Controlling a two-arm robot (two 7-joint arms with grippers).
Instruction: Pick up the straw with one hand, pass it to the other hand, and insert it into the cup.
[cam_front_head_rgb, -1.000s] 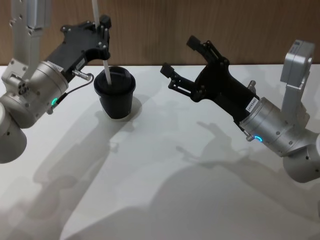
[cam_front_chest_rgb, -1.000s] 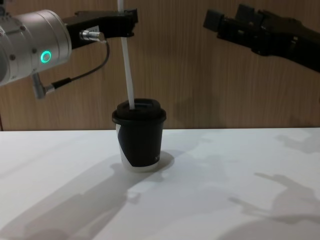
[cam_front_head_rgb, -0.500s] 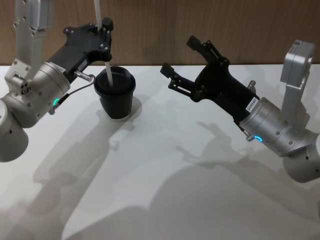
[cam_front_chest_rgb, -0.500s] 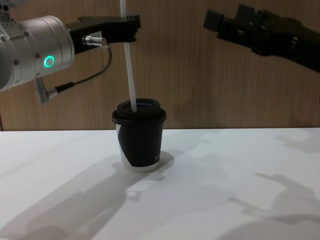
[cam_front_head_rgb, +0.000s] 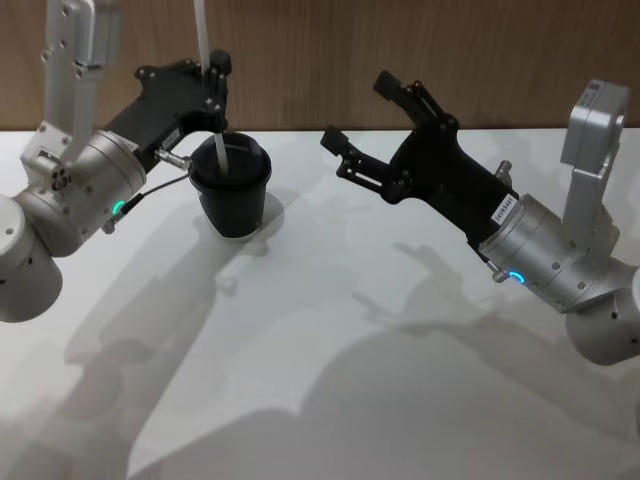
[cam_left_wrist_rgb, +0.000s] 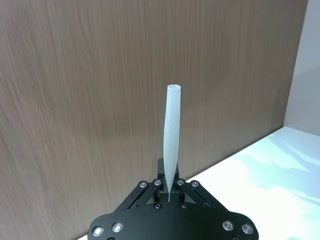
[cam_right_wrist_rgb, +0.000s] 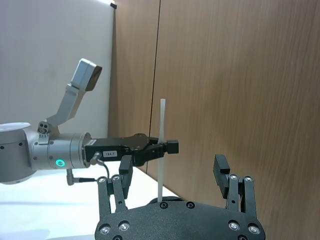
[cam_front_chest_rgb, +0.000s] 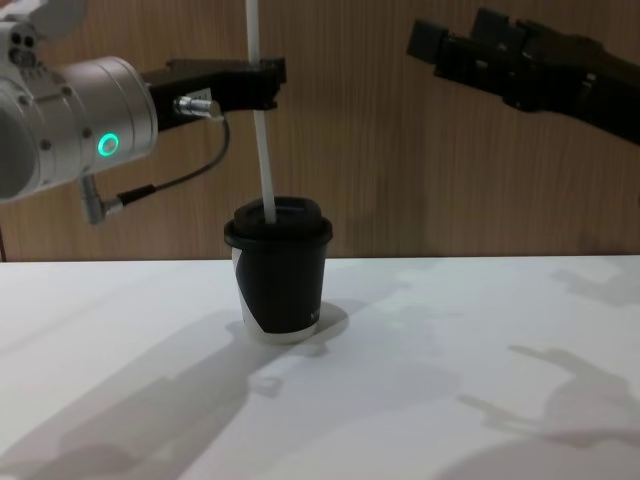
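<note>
The black cup (cam_front_head_rgb: 232, 195) with its domed lid stands on the white table (cam_front_head_rgb: 330, 330), toward the back left. The white straw (cam_front_head_rgb: 218, 148) stands nearly upright with its lower end in the lid. My left gripper (cam_front_head_rgb: 214, 74) is shut on the straw a little above the cup. The chest view shows the same grip: left gripper (cam_front_chest_rgb: 266, 84), straw (cam_front_chest_rgb: 264, 160), cup (cam_front_chest_rgb: 280, 280). From the left wrist, the straw (cam_left_wrist_rgb: 171, 135) rises out of the shut left gripper (cam_left_wrist_rgb: 170, 189). My right gripper (cam_front_head_rgb: 358, 112) hovers open to the right of the cup, holding nothing.
A wooden wall (cam_front_head_rgb: 420, 50) runs close behind the cup. The table's back edge (cam_front_head_rgb: 300, 132) lies just beyond it. In the right wrist view the right gripper (cam_right_wrist_rgb: 172, 170) faces the left gripper (cam_right_wrist_rgb: 162, 147) and the straw (cam_right_wrist_rgb: 161, 125).
My left gripper has come down toward the lid with the straw in it, and the straw stands a little more upright. The right arm has not moved.
</note>
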